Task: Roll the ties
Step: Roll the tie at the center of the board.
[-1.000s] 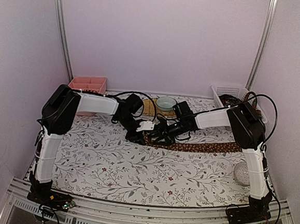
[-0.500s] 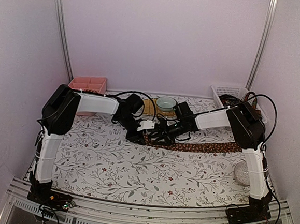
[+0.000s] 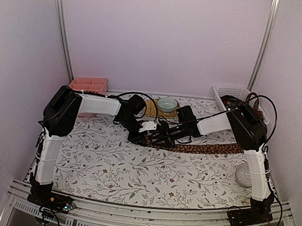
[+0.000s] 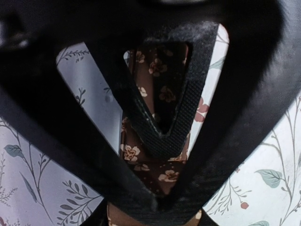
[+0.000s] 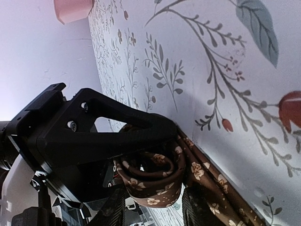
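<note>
A tray (image 3: 88, 83) sits at the far left corner of the table (image 3: 110, 167), and a basket (image 3: 230, 91) sits at the far right corner. Between them, a bowl (image 3: 166, 104) stands at the right end of a mat (image 3: 149, 108). In front of these, a tie (image 3: 211, 148) lies stretched from the table's middle toward the right side, with its left end rolled up. A ball (image 3: 244, 174) rests nearer the front, by the right edge.

Pink tray (image 3: 88, 83), woven mat (image 3: 150, 108), bowl (image 3: 167, 104) and white basket (image 3: 230, 91) stand along the far edge.
</note>
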Motion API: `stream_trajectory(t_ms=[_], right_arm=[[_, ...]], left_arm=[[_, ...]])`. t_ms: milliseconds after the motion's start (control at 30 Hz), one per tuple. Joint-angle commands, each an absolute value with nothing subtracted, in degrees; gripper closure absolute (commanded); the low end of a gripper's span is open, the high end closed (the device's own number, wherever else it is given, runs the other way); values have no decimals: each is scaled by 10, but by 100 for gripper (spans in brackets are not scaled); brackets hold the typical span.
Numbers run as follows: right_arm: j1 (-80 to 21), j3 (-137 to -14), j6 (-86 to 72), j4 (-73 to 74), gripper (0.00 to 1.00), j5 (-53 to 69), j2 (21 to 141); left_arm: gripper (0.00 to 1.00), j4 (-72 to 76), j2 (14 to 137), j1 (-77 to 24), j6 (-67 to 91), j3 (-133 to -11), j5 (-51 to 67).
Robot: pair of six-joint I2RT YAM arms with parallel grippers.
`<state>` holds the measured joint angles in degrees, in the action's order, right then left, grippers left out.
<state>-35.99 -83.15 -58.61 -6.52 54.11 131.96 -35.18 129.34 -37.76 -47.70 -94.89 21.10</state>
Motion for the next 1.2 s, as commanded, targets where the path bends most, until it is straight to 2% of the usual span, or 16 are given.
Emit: stream_trajectory(t_ms=[0, 233, 367, 533, 767, 1100, 1167], right_arm=[[-369, -840, -607, -120, 63, 566, 1269], [-369, -844, -583, -84, 82, 545, 1287], [-369, -849, -563, -58, 88, 532, 1296], [-367, -854, -548, -33, 89, 515, 1303], [-363, -868, -524, 6, 90, 497, 1322], [-362, -853, -510, 15, 90, 492, 1339], [-364, -850, -511, 15, 90, 493, 1339]], left_arm=[[60, -371, 1321, -397, -467, -942, 182], [59, -371, 1321, -397, -465, -943, 181], [57, -372, 1316, -396, -461, -943, 182], [49, -371, 1297, -395, -450, -935, 188], [31, -352, 1239, -393, -408, -901, 216], [26, -314, 1149, -363, -271, -848, 241], [22, -295, 1138, -361, -249, -837, 219]])
